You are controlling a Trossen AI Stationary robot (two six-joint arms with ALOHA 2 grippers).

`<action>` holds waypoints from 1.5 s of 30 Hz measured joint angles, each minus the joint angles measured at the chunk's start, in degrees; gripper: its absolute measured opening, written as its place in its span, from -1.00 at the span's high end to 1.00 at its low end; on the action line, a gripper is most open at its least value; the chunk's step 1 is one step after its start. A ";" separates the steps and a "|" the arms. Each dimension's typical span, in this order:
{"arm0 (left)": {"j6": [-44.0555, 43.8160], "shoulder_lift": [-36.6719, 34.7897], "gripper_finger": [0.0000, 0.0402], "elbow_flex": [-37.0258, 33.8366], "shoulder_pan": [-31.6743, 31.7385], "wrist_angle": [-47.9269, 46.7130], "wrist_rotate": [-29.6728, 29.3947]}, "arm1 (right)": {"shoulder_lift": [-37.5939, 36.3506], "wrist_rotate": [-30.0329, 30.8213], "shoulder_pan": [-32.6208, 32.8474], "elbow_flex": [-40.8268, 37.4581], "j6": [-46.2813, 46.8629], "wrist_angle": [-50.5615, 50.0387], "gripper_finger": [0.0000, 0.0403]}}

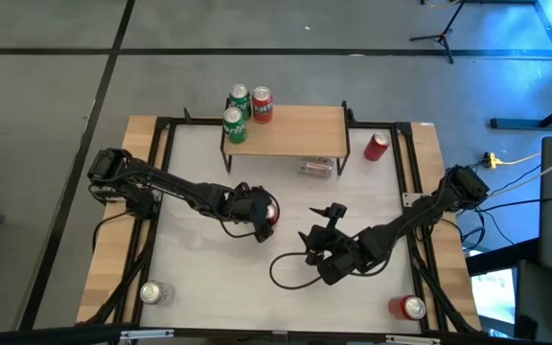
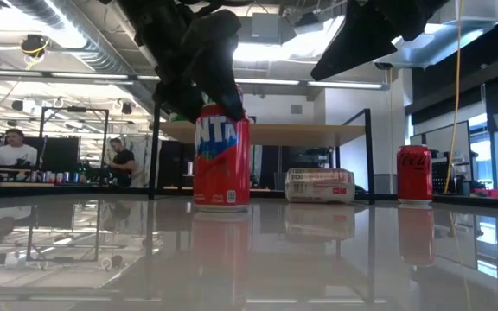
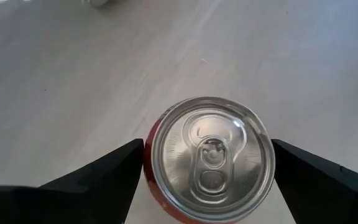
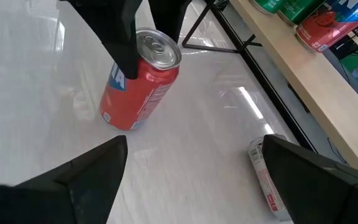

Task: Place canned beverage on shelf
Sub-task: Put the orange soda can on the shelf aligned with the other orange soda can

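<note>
A red can [image 2: 221, 160] stands upright on its base on the white table, in front of the shelf [image 1: 295, 129]. My left gripper [image 1: 262, 216] is above it, its fingers down on either side of the can's top [image 3: 211, 158]. The shelf is a light-wood board on black legs and carries two green cans [image 1: 237, 112] and a red one [image 1: 262, 103]. My right gripper [image 1: 319, 222] is open and empty, just right of the red can. It also shows in the right wrist view [image 4: 194, 149]. My left gripper pinches the red can between its two fingers, on opposite sides of its upper wall just below the rim [image 3: 148, 165]. The fingers [image 3: 104, 180] come from above and point down. The can stands upright with its base on the table [image 2: 221, 206].
A can [image 1: 316, 169] lies on its side under the shelf. A red can [image 1: 377, 146] stands right of the shelf. Two more cans are near the table's near edge, at the left [image 1: 151, 292] and at the right [image 1: 410, 307]. Black frame rails [image 1: 161, 192] run along the table's sides.
</note>
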 joint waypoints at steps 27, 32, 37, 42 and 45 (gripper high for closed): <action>46.45 -4.32 -0.63 0.03 2.11 2.48 16.80 | 0.00 0.00 0.00 0.00 0.20 0.49 -0.84; 46.12 -3.21 -0.63 0.05 3.80 3.39 23.76 | 0.00 0.00 0.00 0.00 0.20 0.57 -0.84; 46.19 -1.09 -0.63 0.22 4.27 4.26 23.18 | 0.00 0.00 0.00 0.00 0.12 1.47 -0.84; 46.15 -0.48 -0.63 0.23 4.25 4.78 21.37 | 0.00 0.00 0.00 0.00 0.05 1.55 -0.84; 45.62 -0.48 -0.63 0.21 4.25 4.74 20.78 | 0.00 0.00 0.00 0.00 0.04 1.55 -0.84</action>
